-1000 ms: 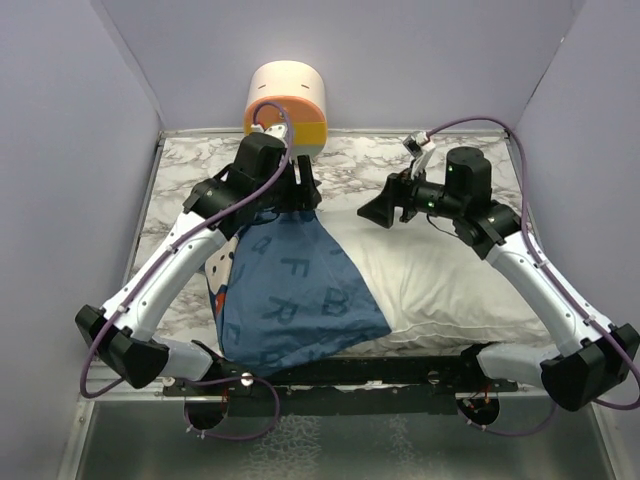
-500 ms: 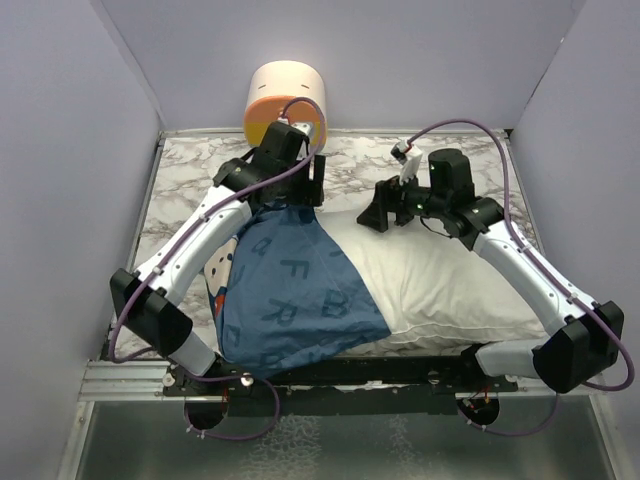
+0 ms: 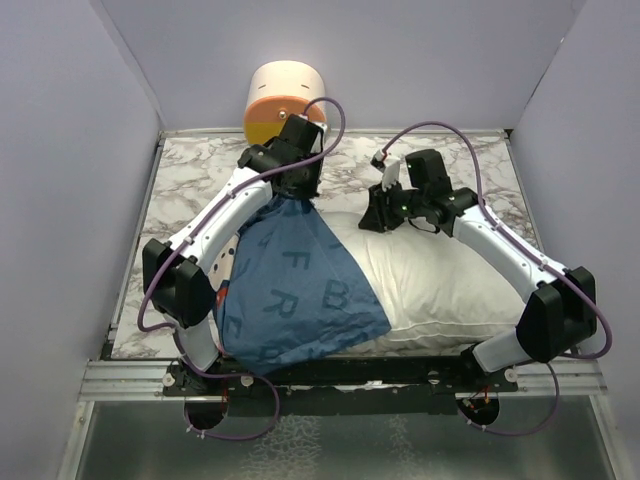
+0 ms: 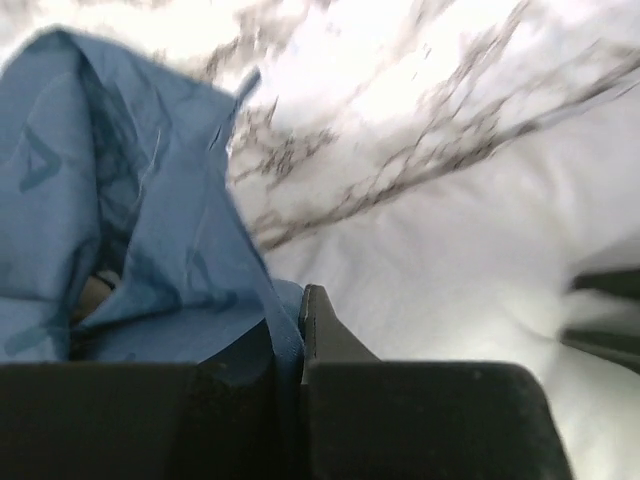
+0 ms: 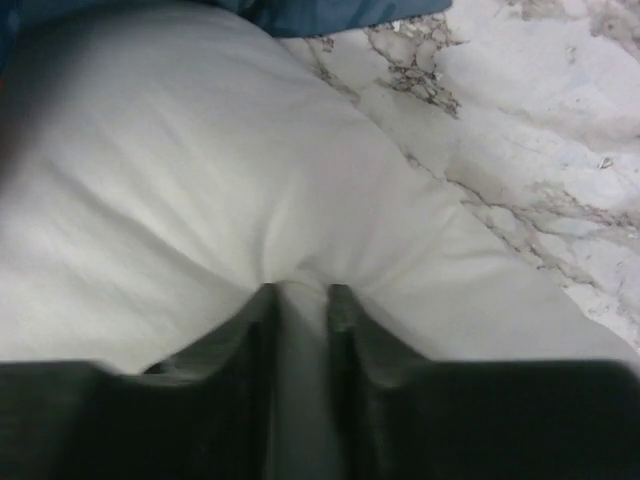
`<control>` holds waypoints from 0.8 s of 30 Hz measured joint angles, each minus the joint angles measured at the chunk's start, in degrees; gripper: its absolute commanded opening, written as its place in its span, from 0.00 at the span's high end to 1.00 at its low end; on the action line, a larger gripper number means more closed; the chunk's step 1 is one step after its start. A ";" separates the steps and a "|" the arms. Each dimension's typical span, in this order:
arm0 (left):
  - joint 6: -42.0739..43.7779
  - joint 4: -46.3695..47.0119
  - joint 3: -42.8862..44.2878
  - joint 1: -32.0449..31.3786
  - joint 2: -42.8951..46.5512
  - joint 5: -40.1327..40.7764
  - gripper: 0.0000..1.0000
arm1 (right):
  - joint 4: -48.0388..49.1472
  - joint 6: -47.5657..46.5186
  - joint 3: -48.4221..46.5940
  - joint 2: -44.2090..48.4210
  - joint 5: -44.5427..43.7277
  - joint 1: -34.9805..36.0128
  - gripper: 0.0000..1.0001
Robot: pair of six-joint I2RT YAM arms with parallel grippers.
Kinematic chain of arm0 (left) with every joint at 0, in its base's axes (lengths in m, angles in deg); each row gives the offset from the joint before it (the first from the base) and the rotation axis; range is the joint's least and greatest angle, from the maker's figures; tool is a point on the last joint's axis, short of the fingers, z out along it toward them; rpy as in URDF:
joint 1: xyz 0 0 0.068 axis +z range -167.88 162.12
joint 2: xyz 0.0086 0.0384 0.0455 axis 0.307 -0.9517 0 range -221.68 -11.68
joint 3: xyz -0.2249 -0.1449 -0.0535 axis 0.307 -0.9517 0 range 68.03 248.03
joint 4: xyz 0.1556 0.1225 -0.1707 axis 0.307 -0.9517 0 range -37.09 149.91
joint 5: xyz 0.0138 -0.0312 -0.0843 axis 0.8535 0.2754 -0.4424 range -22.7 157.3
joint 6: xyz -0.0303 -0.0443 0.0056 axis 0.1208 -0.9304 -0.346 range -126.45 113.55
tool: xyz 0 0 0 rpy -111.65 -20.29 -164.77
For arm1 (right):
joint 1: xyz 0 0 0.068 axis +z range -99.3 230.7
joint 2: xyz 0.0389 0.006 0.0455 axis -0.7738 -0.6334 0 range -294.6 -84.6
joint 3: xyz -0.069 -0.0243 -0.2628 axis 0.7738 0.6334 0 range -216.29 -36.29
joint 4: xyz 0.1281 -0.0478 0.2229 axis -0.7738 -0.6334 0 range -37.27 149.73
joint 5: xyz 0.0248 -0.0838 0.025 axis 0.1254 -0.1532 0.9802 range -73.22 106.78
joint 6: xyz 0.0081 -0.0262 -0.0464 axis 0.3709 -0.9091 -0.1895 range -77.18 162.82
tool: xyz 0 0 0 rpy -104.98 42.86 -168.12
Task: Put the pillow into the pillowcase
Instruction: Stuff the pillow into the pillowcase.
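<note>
The white pillow (image 3: pixel 450 280) lies across the marble table, its left part covered by the blue lettered pillowcase (image 3: pixel 290 290). My left gripper (image 3: pixel 297 195) is at the pillowcase's far tip, shut on a fold of the blue cloth (image 4: pixel 130 220); the jaws (image 4: pixel 300 310) pinch its hem, with the pillow (image 4: pixel 450 260) beside it. My right gripper (image 3: pixel 372 222) presses on the pillow's far edge. In the right wrist view its jaws (image 5: pixel 300 292) are shut on a bunched pinch of the white pillow (image 5: pixel 200 180), and the pillowcase (image 5: pixel 330 12) shows at the top edge.
A cream-and-orange cylinder (image 3: pixel 285 95) stands at the back behind the left gripper. The marble tabletop (image 3: pixel 470 165) is walled in on the left, right and back. A black rail (image 3: pixel 330 372) runs along the near edge.
Both arms moved lower. The left gripper closed on the pillowcase's far edge, and the right gripper came down and closed on the pillow.
</note>
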 measured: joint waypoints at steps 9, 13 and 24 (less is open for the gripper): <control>-6.84 9.73 10.47 0.66 0.09 -9.99 1.00 | 0.07 0.55 -0.68 1.36 -1.29 0.02 1.00; -11.89 17.35 10.75 0.90 0.09 -14.60 1.00 | -0.31 2.05 -10.21 -0.87 -2.93 -1.33 0.99; -18.43 43.15 -16.50 1.73 17.59 -17.40 1.00 | 19.34 7.58 -0.55 6.97 -1.42 -1.64 0.83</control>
